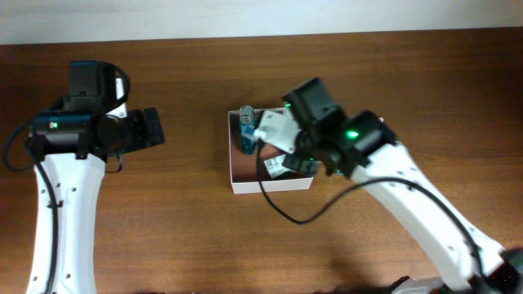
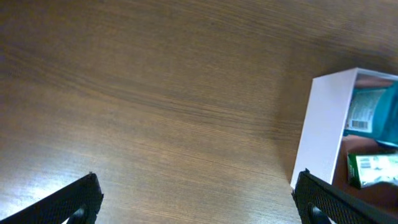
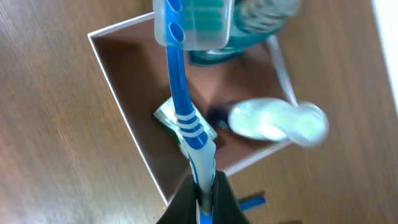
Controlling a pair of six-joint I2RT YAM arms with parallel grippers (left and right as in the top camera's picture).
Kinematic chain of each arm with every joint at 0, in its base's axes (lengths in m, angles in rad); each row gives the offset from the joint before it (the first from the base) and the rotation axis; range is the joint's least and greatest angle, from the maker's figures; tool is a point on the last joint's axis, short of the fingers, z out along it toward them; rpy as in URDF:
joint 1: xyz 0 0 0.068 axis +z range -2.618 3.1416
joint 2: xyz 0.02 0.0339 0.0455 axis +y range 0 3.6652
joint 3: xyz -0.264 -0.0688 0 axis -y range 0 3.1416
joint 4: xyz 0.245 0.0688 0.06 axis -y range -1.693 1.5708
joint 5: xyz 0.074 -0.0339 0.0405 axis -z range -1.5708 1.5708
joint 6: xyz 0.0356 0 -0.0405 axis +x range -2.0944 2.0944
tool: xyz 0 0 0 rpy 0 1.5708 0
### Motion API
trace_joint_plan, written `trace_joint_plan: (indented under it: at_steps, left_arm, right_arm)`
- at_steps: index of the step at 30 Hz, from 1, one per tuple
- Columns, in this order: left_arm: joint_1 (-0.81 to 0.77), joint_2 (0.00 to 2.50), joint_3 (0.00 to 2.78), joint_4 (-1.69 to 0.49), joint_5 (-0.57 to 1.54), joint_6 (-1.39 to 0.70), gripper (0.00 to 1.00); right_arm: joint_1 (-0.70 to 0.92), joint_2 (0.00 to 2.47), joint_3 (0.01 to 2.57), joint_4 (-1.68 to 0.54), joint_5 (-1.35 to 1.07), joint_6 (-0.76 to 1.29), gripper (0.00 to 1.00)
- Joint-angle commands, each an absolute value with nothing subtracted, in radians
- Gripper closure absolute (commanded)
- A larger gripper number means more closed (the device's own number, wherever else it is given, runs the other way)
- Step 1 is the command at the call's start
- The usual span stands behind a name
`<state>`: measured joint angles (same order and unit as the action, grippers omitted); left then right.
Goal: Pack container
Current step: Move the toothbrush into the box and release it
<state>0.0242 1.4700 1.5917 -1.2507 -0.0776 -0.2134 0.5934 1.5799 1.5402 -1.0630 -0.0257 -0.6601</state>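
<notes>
Above the shallow white-walled square container (image 3: 134, 81), the right gripper (image 3: 205, 193) pinches a blue plastic toothbrush (image 3: 186, 118) by its handle end; it is likely light, stiff and slick. The left gripper (image 2: 199, 202) gapes wide.

Table (image 1: 188, 237): brown wood grain, smooth, low sheen. Container (image 2: 320, 124): thin white walls, matt, card-like; inside reddish-brown, matt. Toothbrush (image 3: 180, 93): glossy blue and white plastic, its cap (image 3: 193, 22) clear see-through plastic. Bottle (image 2: 385, 99): teal glossy plastic with a printed paper-like label. Tube (image 3: 277, 121): silvery, shiny, blurred. Arm shells (image 1: 69, 220): smooth white plastic, slight gloss; black parts matt.
</notes>
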Motion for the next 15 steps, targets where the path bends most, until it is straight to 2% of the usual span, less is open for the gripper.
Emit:
trace_joint_plan:
  at_steps: [1,10,14,15]
  left_arm:
    - [0.032,1.455,1.590,-1.255,-0.056,-0.231,0.00]
    - [0.032,1.456,1.590,-1.253,-0.056,-0.231,0.00]
    - [0.032,1.455,1.590,-1.253,-0.056,-0.231,0.00]
    - [0.032,1.455,1.590,-1.253,-0.056,-0.231,0.00]
  right_arm:
    - [0.609,1.653,1.549,-1.042,-0.015,-0.700,0.96]
    - [0.611,1.812,1.549,-1.009,-0.030,-0.702,0.94]
    - [0.611,1.843,1.549,-1.002,-0.033,-0.702,0.84]
    - [0.611,1.846,1.549,-1.002,-0.033,-0.701,0.77]
